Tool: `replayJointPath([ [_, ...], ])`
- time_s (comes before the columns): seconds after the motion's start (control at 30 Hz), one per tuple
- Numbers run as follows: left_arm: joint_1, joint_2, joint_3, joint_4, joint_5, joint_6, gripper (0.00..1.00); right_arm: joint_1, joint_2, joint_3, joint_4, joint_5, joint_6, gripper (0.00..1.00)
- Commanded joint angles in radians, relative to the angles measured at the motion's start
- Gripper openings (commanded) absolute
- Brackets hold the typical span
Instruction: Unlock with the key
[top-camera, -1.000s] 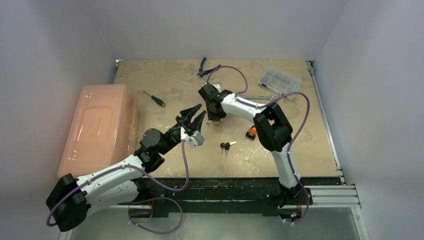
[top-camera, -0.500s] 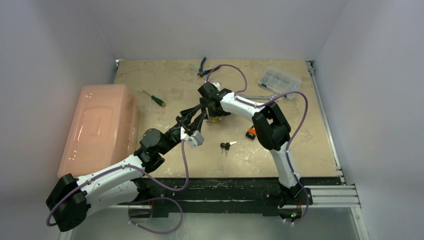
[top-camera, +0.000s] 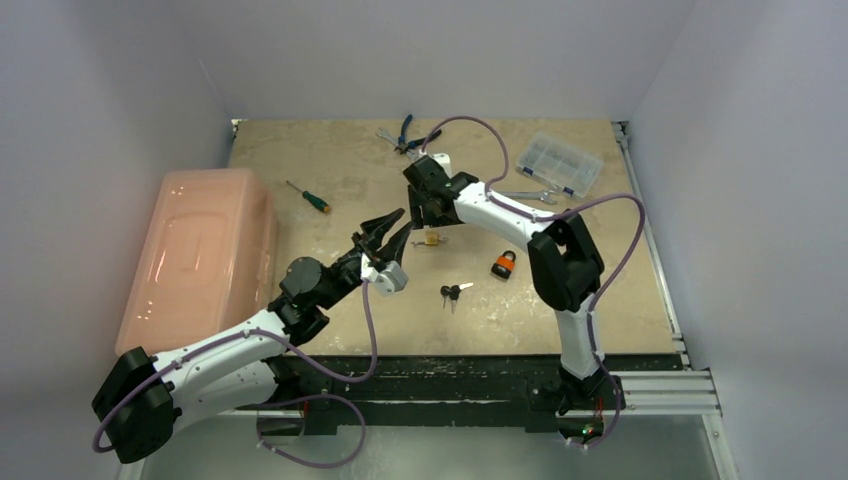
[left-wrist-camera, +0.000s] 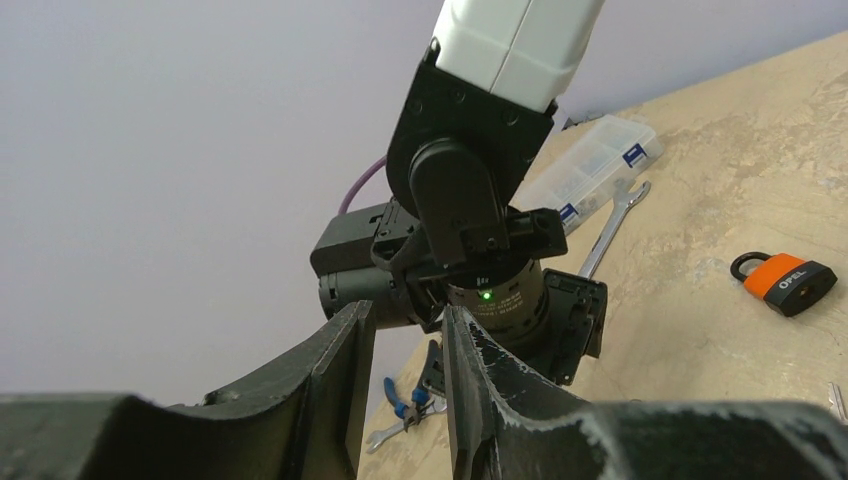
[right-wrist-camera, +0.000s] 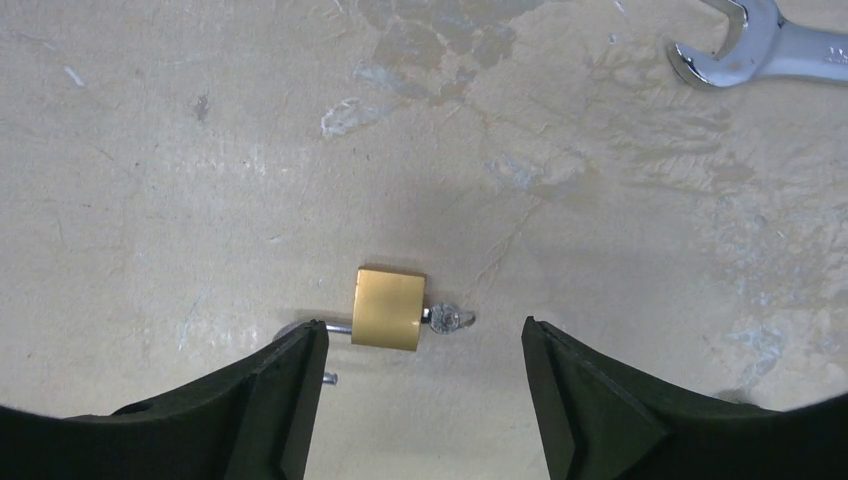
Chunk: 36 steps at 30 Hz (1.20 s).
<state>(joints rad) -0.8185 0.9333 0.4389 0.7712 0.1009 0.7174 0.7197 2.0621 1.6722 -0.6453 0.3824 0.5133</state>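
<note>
A brass padlock (right-wrist-camera: 388, 308) lies flat on the table with a small silver key (right-wrist-camera: 446, 319) in its keyhole; its shackle (right-wrist-camera: 300, 328) points left and looks open. It also shows in the top view (top-camera: 432, 238). My right gripper (right-wrist-camera: 423, 328) is open and empty, above the padlock with its jaws either side; it also shows in the top view (top-camera: 424, 212). My left gripper (top-camera: 392, 228) is open and empty, raised just left of the padlock; in its wrist view (left-wrist-camera: 408, 312) it faces the right arm's wrist.
A bunch of keys (top-camera: 452, 292) and an orange padlock (top-camera: 503, 265) lie near the middle. A large pink bin (top-camera: 200, 255) stands at the left. A screwdriver (top-camera: 306, 195), pliers (top-camera: 405, 135), a wrench (top-camera: 525, 196) and a clear organizer box (top-camera: 558, 162) lie at the back.
My right gripper has lifted up and back off the brass padlock, which stays on the table. The left gripper is almost where it was.
</note>
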Motion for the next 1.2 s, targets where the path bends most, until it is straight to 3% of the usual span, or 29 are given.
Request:
replayJointPath([
  [0.0,0.005,-0.005,0.004,0.050,0.016,-0.017,0.35,0.008,-0.066,-0.049,0.005,0.007,0.019,0.77],
  [0.7,0.005,-0.017,0.004,0.040,0.010,-0.010,0.35,0.101,0.013,-0.113,0.013,0.001,0.074,0.71],
  [1.03,0.005,-0.017,0.004,0.040,0.008,-0.009,0.35,0.107,-0.129,-0.137,0.068,-0.085,0.051,0.71],
  [1.17,0.005,-0.017,0.004,0.041,0.008,-0.010,0.35,0.106,-0.139,-0.105,0.049,-0.007,0.060,0.69],
])
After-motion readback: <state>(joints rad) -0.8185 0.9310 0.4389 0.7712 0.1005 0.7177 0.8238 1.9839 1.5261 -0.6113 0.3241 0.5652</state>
